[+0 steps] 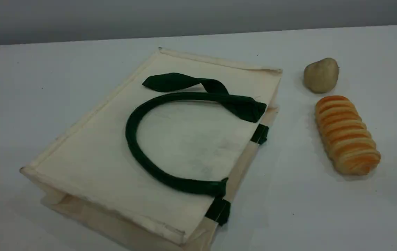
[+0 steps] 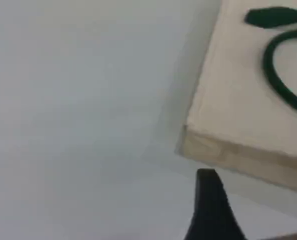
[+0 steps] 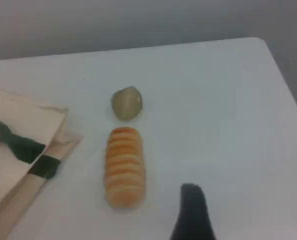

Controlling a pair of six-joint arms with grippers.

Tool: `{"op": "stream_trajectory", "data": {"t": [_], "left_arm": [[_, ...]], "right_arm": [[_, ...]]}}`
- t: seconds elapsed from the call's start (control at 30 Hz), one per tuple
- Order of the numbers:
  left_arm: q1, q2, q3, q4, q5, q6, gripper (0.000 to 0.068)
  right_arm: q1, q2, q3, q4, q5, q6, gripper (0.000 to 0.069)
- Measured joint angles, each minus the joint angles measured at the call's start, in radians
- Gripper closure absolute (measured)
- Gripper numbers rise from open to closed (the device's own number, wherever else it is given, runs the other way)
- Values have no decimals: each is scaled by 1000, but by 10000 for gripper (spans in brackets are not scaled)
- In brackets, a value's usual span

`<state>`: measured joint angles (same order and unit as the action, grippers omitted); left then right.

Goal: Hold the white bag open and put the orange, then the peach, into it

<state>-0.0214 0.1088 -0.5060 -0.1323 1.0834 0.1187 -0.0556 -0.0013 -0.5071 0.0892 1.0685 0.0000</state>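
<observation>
The white bag [image 1: 191, 146] lies flat and closed on the table, its mouth facing right. Its dark green handle [image 1: 134, 146] loops across the top panel, and green tabs [image 1: 259, 134] sit at the rim. The left wrist view shows a corner of the white bag [image 2: 233, 100], with the left gripper's dark fingertip [image 2: 211, 200] hovering above bare table just off that corner, nothing against it. The right wrist view has the bag's rim [image 3: 13, 117] at the left, and the right gripper's fingertip [image 3: 191, 210] is over bare table, free of anything. The orange and the peach are out of view. Neither arm appears in the scene view.
A beige-brown potato [image 1: 321, 75] and a striped orange-yellow bread loaf [image 1: 346, 134] lie to the right of the bag's mouth. They also show as the potato [image 3: 127, 102] and the loaf [image 3: 124, 167]. The table's right edge [image 3: 286, 80] runs near the right arm.
</observation>
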Motion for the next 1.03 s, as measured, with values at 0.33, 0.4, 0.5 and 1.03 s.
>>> {"op": "stream_trajectory", "data": {"t": [0.33, 0.4, 0.5, 1.03], "left_arm": [[-1, -110, 0, 0, 2, 0, 282], [-1, -110, 0, 0, 2, 0, 282], [-1, -110, 0, 0, 2, 0, 282], [-1, -109, -1, 0, 0, 0, 282]], "right_arm": [[0, 1, 0, -2, 1, 0, 219], [0, 1, 0, -2, 1, 0, 219], [0, 1, 0, -3, 2, 0, 219], [0, 1, 0, -3, 2, 0, 219]]}}
